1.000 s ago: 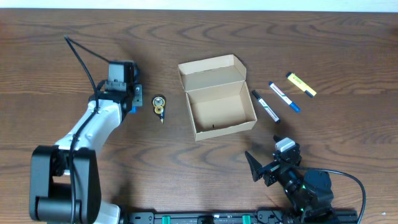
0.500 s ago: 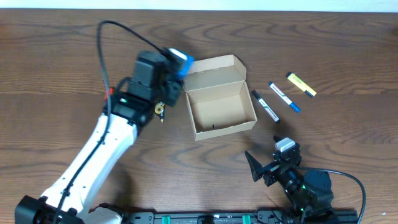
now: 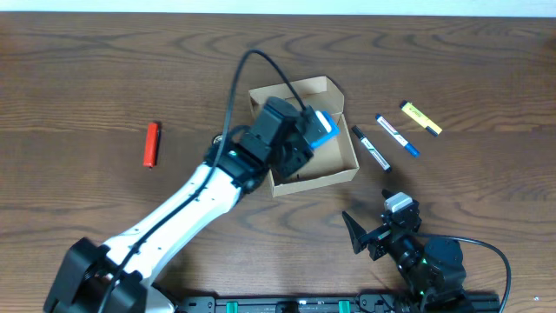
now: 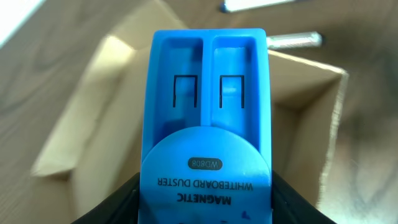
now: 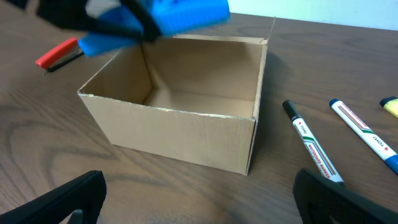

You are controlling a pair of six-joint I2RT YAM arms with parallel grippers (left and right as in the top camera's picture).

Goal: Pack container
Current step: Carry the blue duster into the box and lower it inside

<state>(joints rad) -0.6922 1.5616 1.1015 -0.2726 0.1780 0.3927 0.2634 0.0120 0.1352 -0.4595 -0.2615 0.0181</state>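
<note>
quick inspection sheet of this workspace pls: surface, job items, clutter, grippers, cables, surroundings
surface: brown wooden table
job's things: cardboard box open, flap up, nothing seen inside; blue magnetic whiteboard duster held over it
clutter: black marker, blue marker and yellow highlighter right of the box; red stapler far left
grippers: left gripper shut on the duster; right gripper open, near the front edge
cables: black cable loops off the left arm; second cable by the right arm
surroundings: pale strip past the far edge; black rail at the near edge
</note>
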